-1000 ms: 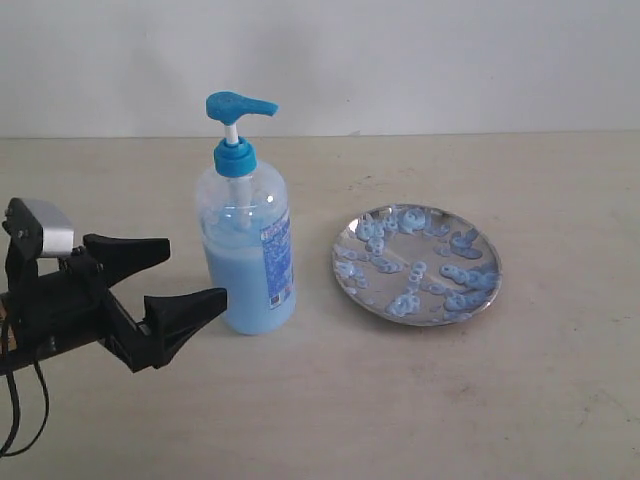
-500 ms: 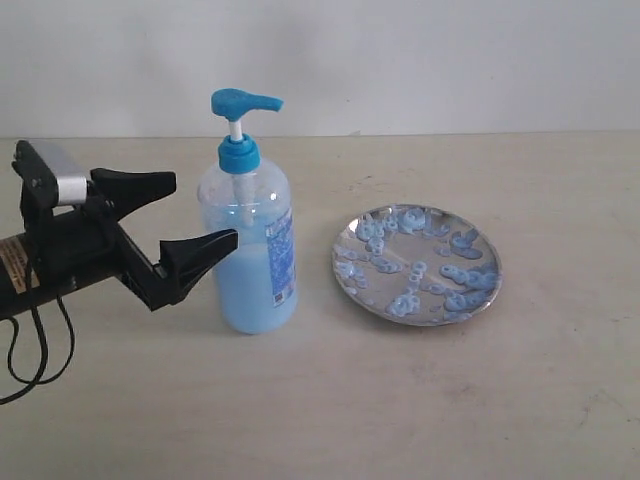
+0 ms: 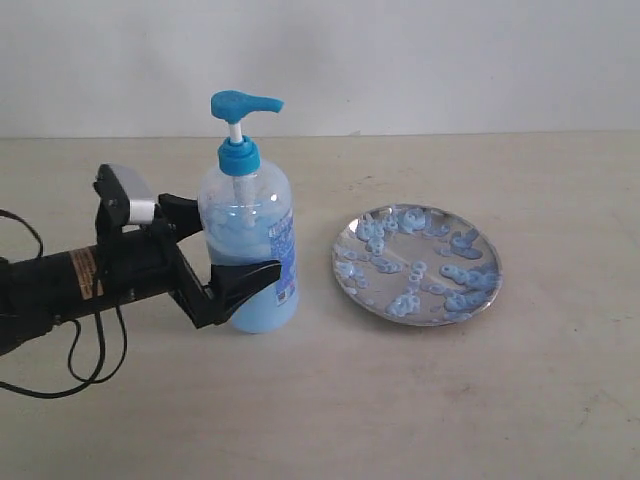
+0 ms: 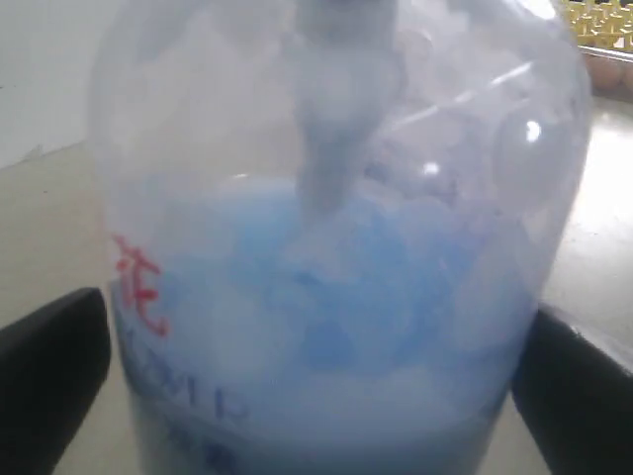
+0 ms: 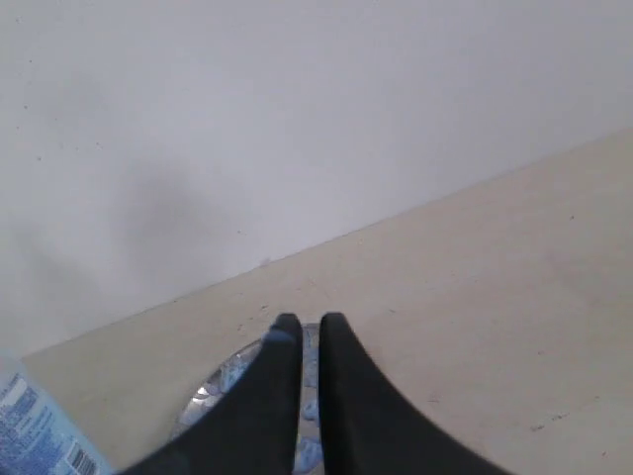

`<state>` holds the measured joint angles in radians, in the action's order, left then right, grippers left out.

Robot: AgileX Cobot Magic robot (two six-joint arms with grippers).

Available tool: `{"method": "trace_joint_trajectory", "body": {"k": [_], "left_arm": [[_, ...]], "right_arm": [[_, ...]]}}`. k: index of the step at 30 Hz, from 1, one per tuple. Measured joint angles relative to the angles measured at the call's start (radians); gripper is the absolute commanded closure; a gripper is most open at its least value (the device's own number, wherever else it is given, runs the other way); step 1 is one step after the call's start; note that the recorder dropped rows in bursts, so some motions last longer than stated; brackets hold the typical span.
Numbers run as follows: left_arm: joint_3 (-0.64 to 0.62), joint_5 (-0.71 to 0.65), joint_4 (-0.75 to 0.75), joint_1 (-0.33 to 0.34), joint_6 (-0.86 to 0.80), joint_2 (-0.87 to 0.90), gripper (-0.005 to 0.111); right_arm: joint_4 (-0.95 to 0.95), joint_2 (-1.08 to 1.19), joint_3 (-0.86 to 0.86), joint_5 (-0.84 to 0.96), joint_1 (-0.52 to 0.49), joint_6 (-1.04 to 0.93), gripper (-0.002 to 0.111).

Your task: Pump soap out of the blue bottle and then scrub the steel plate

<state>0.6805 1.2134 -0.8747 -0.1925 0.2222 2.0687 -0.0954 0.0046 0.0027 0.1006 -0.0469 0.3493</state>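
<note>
The blue bottle [image 3: 250,255] stands upright left of centre, its bright blue pump head [image 3: 240,103] raised and pale blue soap filling the lower half. My left gripper [image 3: 232,245] is open with one black finger on each side of the bottle's body. In the left wrist view the bottle [image 4: 326,257] fills the frame, with the fingers [image 4: 54,366] at its edges. The steel plate [image 3: 342,262] lies to the bottle's right, dotted with soap blobs [image 3: 460,272]. My right gripper [image 5: 309,327] is shut and empty in front of the plate [image 5: 223,381]. It is outside the exterior view.
The beige tabletop [image 3: 400,400] runs back to a plain white wall [image 3: 450,60]. The left arm's black cable [image 3: 85,365] loops on the table at the near left. A corner of the bottle's label [image 5: 35,426] shows in the right wrist view.
My left gripper has moved right and lower, from beside the bottle to straddling its body. The bottle and plate have stayed put.
</note>
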Motion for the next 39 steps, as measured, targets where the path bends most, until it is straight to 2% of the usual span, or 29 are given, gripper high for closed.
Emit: {"method": "trace_joint_trajectory", "body": {"k": [4,6,9,12,13,19,25,27,29,33,35,39], "left_arm": [[0.078,0.000,0.000,-0.022,0.002,0.068,0.000],[0.105,0.000,0.002,-0.026,0.002,0.100,0.006],[0.126,0.000,0.011,-0.027,0.004,0.129,0.036],[0.140,0.000,0.024,-0.027,0.004,0.139,0.092],[0.142,-0.003,0.031,-0.027,0.004,0.141,0.101],[0.177,-0.023,0.030,-0.027,0.004,0.146,0.103],[0.298,-0.103,-0.066,-0.027,0.002,0.151,0.103],[0.319,-0.116,-0.092,-0.035,0.002,0.151,0.103],[0.349,-0.160,-0.093,-0.071,0.002,0.151,0.103],[0.379,-0.218,-0.077,-0.136,-0.025,0.151,0.103],[0.381,-0.230,-0.045,-0.143,-0.034,0.151,0.103],[0.383,-0.244,-0.002,-0.143,-0.065,0.151,0.103]], "right_arm": [[-0.001,0.000,0.000,0.018,0.000,0.029,0.106],[0.001,0.000,0.000,0.020,0.000,0.027,0.106],[0.003,0.000,0.000,0.020,0.000,0.022,0.106],[0.006,0.000,0.000,0.020,0.000,0.022,0.106],[0.006,0.000,0.000,0.020,0.000,0.020,0.106],[0.006,0.059,0.000,-0.010,0.000,-0.007,0.106],[0.007,0.250,-0.049,-0.065,0.000,-0.225,0.106],[0.008,0.374,-0.121,-0.070,0.000,-0.317,0.106],[0.010,0.574,-0.270,-0.074,0.000,-0.469,0.106],[0.010,0.892,-0.584,-0.046,0.008,-0.588,0.109],[0.010,0.980,-0.714,-0.023,0.063,-0.612,0.109],[0.010,1.067,-0.858,0.041,0.251,-0.728,0.109]]}}
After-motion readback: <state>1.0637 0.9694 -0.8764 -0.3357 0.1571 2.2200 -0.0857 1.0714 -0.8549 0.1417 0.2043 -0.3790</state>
